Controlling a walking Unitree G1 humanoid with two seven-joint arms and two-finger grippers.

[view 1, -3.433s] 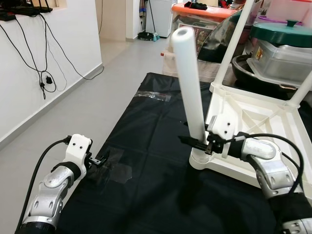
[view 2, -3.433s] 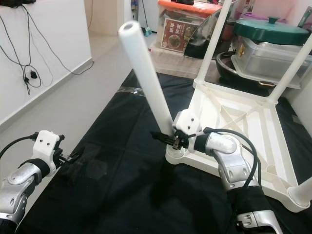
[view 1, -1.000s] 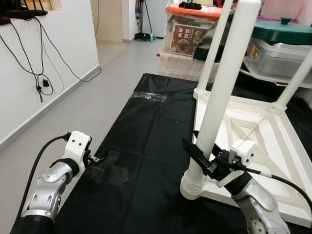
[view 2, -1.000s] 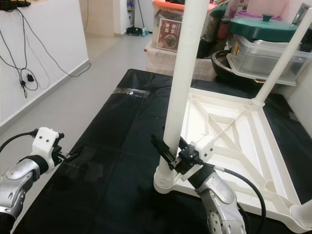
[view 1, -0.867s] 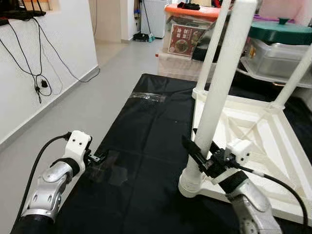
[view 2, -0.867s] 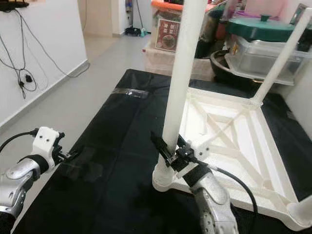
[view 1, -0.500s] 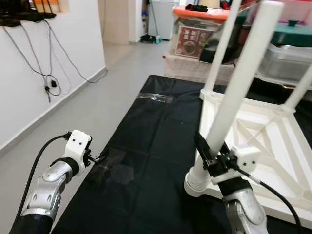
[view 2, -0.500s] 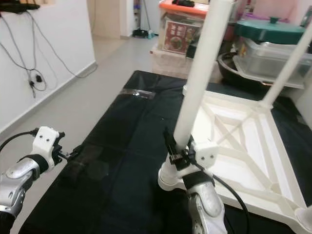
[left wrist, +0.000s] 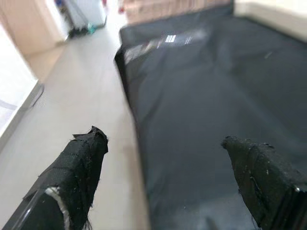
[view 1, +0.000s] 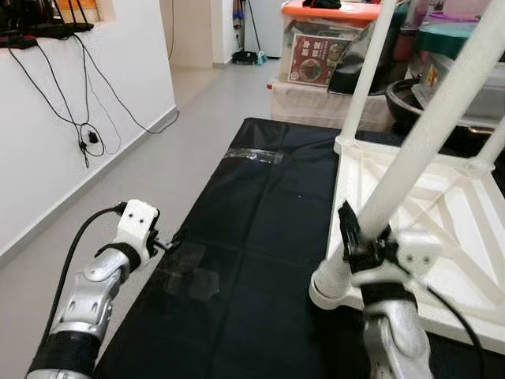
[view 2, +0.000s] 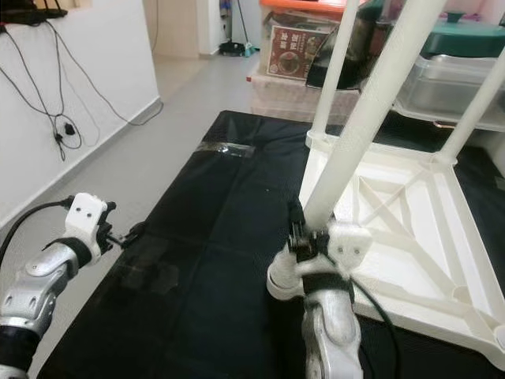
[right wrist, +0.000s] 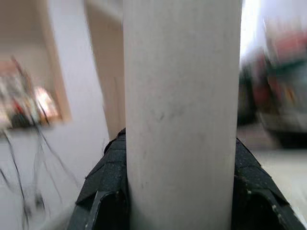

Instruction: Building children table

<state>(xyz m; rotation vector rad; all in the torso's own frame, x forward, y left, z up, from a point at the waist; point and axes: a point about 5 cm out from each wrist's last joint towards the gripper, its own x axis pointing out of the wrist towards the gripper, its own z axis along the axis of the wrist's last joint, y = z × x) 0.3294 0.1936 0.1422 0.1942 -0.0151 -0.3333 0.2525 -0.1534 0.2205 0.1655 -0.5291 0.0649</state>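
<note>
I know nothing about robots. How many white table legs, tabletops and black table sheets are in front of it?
White table legs in view: 3
Upturned white tabletop: 1
Black table sheet: 1
Total: 5

black sheet | clear tape | wall cables | storage boxes

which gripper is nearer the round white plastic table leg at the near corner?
Right. The right gripper is clamped around the round white plastic table leg near its base; the left gripper hangs open over the black sheet's edge.
</note>
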